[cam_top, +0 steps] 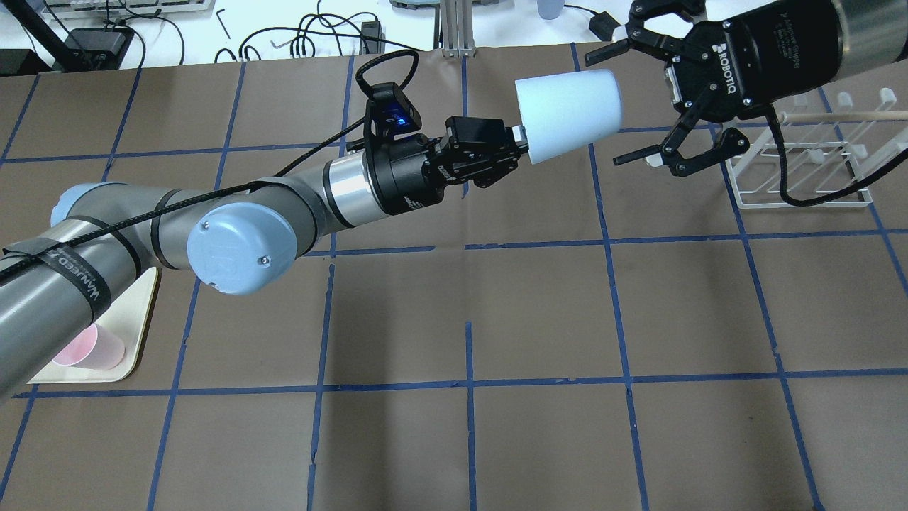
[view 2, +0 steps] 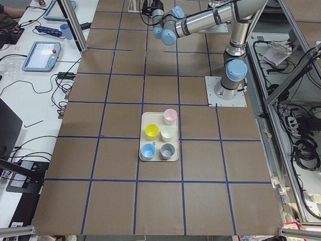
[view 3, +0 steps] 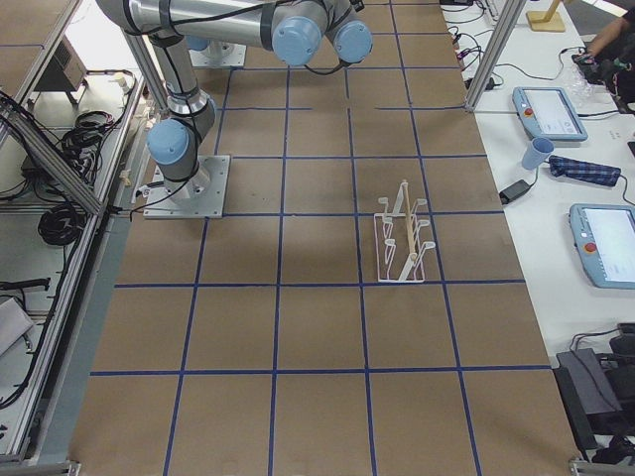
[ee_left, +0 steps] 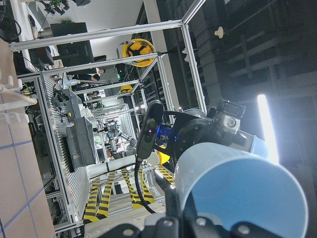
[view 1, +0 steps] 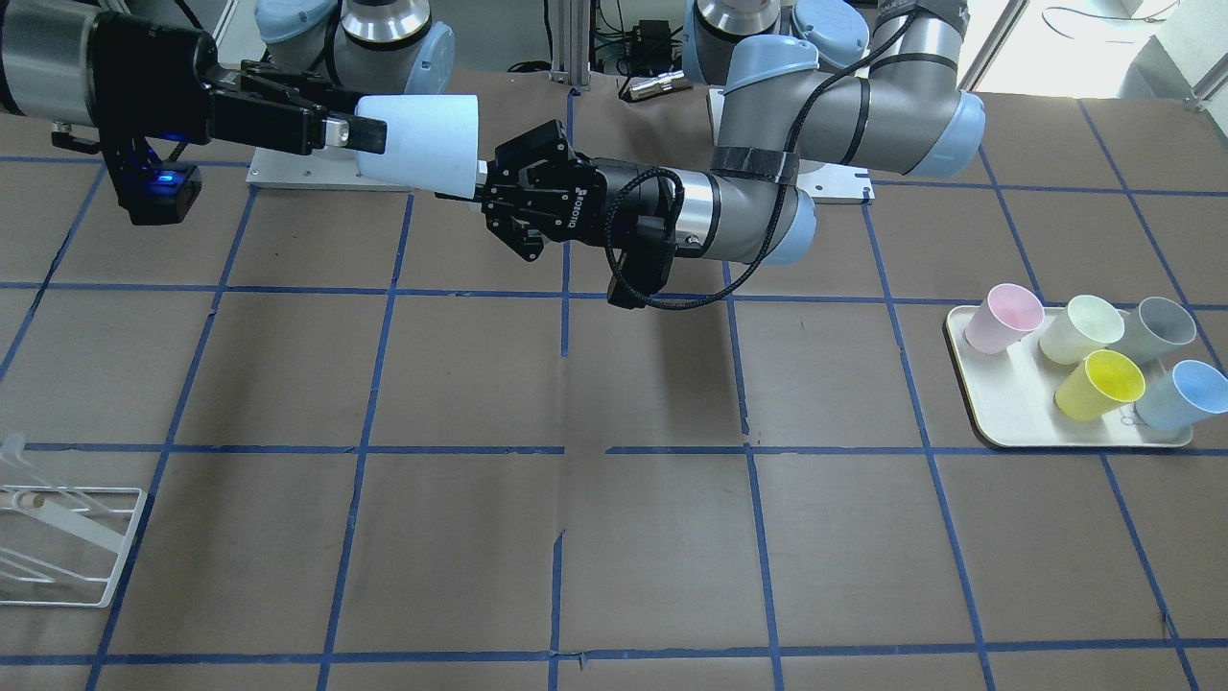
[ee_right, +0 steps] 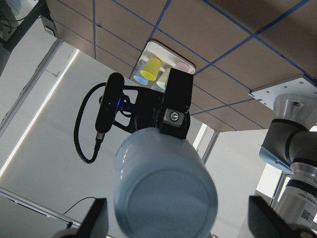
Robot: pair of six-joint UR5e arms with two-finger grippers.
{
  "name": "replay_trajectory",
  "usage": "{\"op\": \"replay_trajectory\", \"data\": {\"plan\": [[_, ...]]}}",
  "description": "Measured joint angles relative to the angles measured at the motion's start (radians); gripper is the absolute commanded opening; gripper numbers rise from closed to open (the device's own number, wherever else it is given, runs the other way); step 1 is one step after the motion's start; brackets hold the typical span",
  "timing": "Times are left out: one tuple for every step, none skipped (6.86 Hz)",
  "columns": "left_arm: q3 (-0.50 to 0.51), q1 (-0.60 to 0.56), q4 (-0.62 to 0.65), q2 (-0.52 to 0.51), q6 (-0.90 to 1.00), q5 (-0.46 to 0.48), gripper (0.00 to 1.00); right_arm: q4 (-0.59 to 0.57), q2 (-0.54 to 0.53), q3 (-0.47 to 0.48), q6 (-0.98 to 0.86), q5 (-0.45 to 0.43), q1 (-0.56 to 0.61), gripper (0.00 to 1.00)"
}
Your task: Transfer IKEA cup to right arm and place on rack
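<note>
Overhead exterior shows the brown worktop [cam_top: 539,305], crossed by blue tape lines, under both of my arms. My left arm [cam_top: 234,213], the one with the braided cable, reaches in from my left towards the middle. My right arm [view 1: 48,58] comes in level from the other side to meet it.

The rack [view 3: 402,233] stands on the worktop at my right. Its white wire frame is upright and a wooden rod runs along the top. The cream tray [view 1: 1007,403] lies far off at my left end. On it stand a pink cup [view 1: 1003,317], a pale cream cup [view 1: 1079,328], a grey cup [view 1: 1156,326], a yellow cup [view 1: 1101,384] and a second pale blue cup [view 1: 1185,395], all mouth-up.

The IKEA cup [cam_top: 567,113] hangs on its side in the air between my two wrists, well above the worktop. Its closed base points at my right wrist camera.

My left pincer [cam_top: 519,140] is clenched on the wide rim of the IKEA cup. My right pincer [cam_top: 603,108] is released, its fingers spread wide on either side of the cup's narrow base end. I can see a gap between them and the cup wall.
</note>
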Motion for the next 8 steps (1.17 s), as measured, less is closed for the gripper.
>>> {"op": "replay_trajectory", "data": {"plan": [[0.000, 0.000, 0.000, 0.000, 0.000, 0.000, 0.00, -0.013, 0.006, -0.001, 0.004, 0.002, 0.008, 1.00], [0.000, 0.000, 0.001, -0.001, 0.000, 0.000, 0.00, -0.031, 0.009, -0.003, 0.016, 0.002, 0.011, 1.00], [0.000, 0.000, 0.001, -0.001, 0.000, 0.000, 0.00, -0.050, 0.010, -0.005, 0.030, 0.003, 0.012, 0.99], [0.000, -0.001, 0.001, 0.000, 0.000, 0.000, 0.00, -0.063, 0.011, -0.006, 0.039, 0.003, 0.012, 0.82], [0.000, -0.001, 0.001, 0.000, 0.000, 0.000, 0.00, -0.067, 0.012, -0.007, 0.043, 0.003, 0.012, 0.55], [0.000, -0.001, 0.001, 0.001, 0.000, 0.000, 0.00, -0.073, 0.012, -0.007, 0.043, 0.003, 0.012, 0.45], [0.000, -0.001, 0.000, 0.001, 0.000, -0.001, 0.00, -0.081, 0.013, -0.007, 0.043, 0.001, 0.012, 0.45], [0.000, -0.001, 0.000, 0.000, -0.001, 0.002, 0.76, -0.085, 0.014, -0.008, 0.042, -0.001, 0.012, 0.45]]}}
